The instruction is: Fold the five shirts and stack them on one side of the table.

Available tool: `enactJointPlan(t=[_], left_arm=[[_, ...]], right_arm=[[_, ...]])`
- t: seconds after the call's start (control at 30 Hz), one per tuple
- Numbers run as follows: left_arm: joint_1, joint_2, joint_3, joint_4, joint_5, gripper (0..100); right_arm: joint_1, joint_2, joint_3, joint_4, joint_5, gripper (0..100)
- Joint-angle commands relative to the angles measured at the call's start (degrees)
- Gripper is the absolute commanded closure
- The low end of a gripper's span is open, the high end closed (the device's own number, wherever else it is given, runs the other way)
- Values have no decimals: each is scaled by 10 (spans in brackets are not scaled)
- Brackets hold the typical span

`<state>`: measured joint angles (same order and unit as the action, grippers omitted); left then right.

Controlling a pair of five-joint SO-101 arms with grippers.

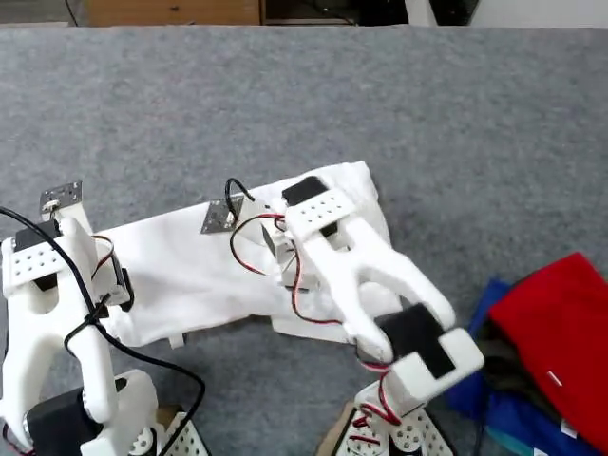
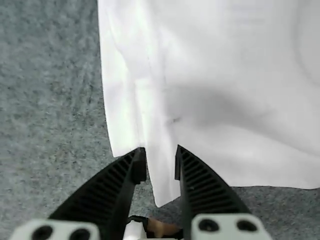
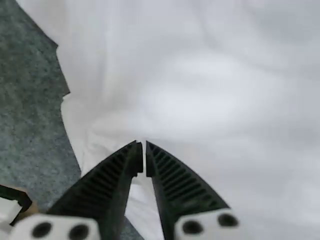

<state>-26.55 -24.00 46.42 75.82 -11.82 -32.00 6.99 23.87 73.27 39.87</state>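
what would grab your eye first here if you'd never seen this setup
A white shirt lies spread across the middle of the grey table, with both arms over it. The left claw is open astride the shirt's edge, while the right claw is pinched shut on its fabric. At the table's near right corner sits a heap with a red shirt on top of a blue garment.

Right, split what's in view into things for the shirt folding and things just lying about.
For the job: white shirt, red shirt, blue shirt under it, left hand, right hand.
Lying about: wooden furniture behind the table.
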Motion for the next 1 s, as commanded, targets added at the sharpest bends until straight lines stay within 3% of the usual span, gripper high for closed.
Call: enactJointPlan(t=[0.0, 0.53, 0.83, 0.97], left_arm=[[-2, -16, -22, -7, 5, 887], [-3, -16, -22, -7, 3, 886], [-3, -16, -23, -7, 3, 886], [-3, -16, -25, -7, 3, 886]], right_arm=[[12, 11, 5, 9, -5, 972], [10, -74, 102, 64, -1, 972], [-66, -74, 130, 61, -5, 972], [-42, -76, 86, 67, -5, 972]])
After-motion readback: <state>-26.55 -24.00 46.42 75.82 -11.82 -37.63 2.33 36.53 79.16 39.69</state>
